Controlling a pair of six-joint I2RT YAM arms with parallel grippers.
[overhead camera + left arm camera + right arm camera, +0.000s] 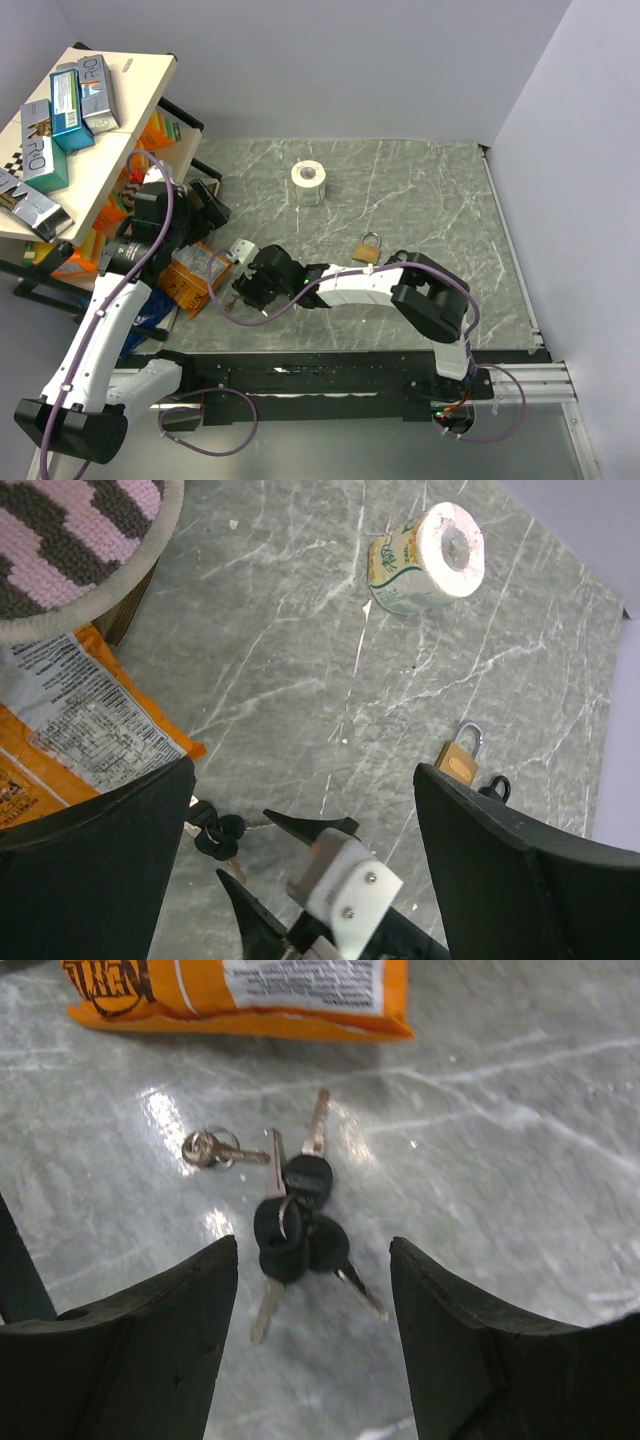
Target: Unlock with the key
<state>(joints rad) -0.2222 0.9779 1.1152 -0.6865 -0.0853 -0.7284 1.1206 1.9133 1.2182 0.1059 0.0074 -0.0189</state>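
The key bunch, silver blades with black heads on a ring, lies flat on the marble table. My right gripper is open just above it, one finger on each side and neither touching it. In the top view the right gripper covers the keys. A brass padlock lies shut on the table to its right, and shows in the left wrist view. My left gripper is open and empty, held above the table, looking down on the keys and the right gripper's fingers.
An orange snack bag lies just left of the keys. A small separate key on a ring lies beside the bunch. A paper roll stands at the back. A pink and dark knitted piece is at the left. A shelf with boxes is far left.
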